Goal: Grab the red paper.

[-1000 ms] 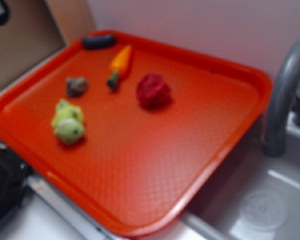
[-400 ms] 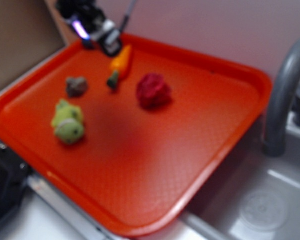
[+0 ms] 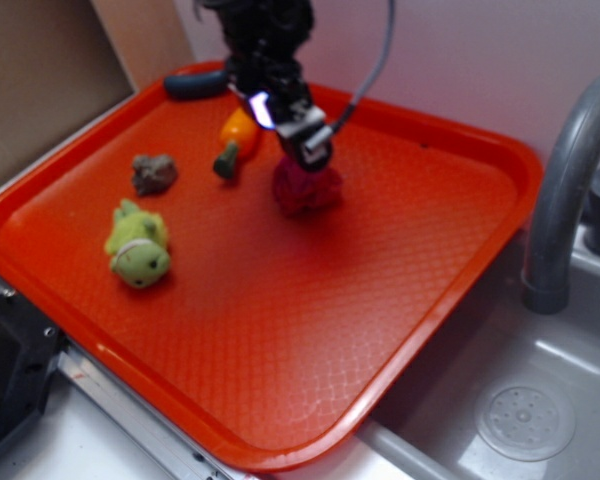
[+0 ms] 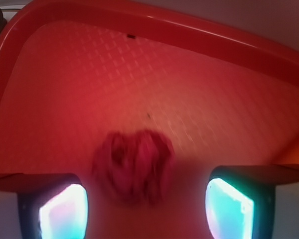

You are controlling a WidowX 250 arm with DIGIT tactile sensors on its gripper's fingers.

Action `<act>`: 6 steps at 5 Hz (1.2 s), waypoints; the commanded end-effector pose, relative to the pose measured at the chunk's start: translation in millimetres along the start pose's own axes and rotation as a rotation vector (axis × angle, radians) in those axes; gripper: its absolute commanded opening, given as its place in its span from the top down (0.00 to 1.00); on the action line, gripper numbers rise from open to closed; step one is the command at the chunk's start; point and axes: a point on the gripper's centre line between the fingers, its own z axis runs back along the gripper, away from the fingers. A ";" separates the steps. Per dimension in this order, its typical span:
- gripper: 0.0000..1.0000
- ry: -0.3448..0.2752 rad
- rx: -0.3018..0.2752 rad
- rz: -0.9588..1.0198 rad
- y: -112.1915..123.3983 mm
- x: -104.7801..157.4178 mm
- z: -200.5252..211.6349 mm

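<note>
Hovering over small crumpled crimson paper ball (image 3: 307, 187) near far middle of orange-red plastic tray (image 3: 400, 330): black gripper (image 3: 302, 140), absent 1 s ago. Jaws spread wide, ball between them, ungrasped. Descend, close next.

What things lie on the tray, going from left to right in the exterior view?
Green plush toy → grey lump → dark elongated object → toy carrot → red paper, with the open pincer right above it. All rest on the orange tray.
</note>
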 end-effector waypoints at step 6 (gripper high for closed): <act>1.00 0.065 0.163 0.116 -19.6 -33.4 67.2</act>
